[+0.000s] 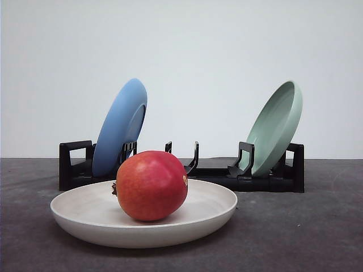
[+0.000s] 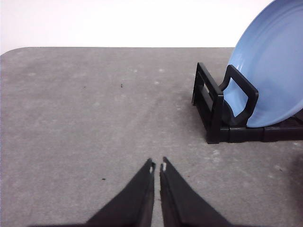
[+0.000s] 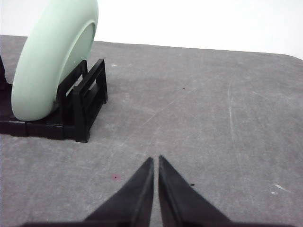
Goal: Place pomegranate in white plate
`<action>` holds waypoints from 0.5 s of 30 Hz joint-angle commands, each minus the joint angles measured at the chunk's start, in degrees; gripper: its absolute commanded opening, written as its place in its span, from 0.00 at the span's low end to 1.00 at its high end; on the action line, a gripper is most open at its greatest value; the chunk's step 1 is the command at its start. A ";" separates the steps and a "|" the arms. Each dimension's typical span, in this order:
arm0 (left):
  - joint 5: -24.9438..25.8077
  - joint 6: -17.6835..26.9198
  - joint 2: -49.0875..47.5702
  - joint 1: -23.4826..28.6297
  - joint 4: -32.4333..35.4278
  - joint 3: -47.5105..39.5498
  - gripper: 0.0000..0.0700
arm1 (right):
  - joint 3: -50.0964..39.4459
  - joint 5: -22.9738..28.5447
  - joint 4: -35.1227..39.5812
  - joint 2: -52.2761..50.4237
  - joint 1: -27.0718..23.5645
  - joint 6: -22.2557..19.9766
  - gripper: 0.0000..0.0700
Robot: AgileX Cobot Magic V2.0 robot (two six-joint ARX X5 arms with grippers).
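- Three plates in front of us here, and the one that matters is the wide, shallow cream-white matte plate point(image 1: 85, 218) lying flat on the dark grey bench point(image 1: 306, 232), nearest the front camera.
- We see the round red pomegranate with its orange-yellow blush point(image 1: 151, 185) sitting inside that white plate, roughly at the middle of it, resting on the plate floor. Its small dark calyx nub points off to the left in the front view.
- Behind the white plate, we've got a long black plastic dish rack point(image 1: 74, 164) running across the bench.
- Leaning in the rack's left end is a smooth blue round plate point(image 1: 120, 127), standing on edge and tilted; the left wrist view catches it too point(image 2: 272, 61), propped against a black upright of the rack point(image 2: 213, 109).
- At the right end, a pale green round plate point(image 1: 276, 127) stands tilted the same way; from the right wrist camera point(image 3: 49, 61) we see it wedged in the rack point(image 3: 87, 101).
- Rack slots between the two standing plates are unoccupied.
- Left pincer point(image 2: 157, 168): black tips clenched together, only a hairline slit between them, nothing gripped, hovering over bare bench.
- Right pincer point(image 3: 155, 161): same deal, tips closed against each other, nothing gripped, bare bench under it point(image 3: 213, 123).
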 commanded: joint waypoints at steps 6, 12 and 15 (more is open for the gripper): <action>-0.13 0.39 0.02 0.00 -0.28 -0.54 0.00 | -0.31 0.02 0.59 -0.09 -0.04 0.76 0.01; -0.13 0.39 0.02 0.00 -0.28 -0.52 0.00 | -0.31 0.02 0.59 -0.09 -0.04 0.76 0.01; -0.13 0.39 0.02 0.00 -0.28 -0.55 0.00 | -0.31 0.02 0.59 -0.09 -0.04 0.76 0.01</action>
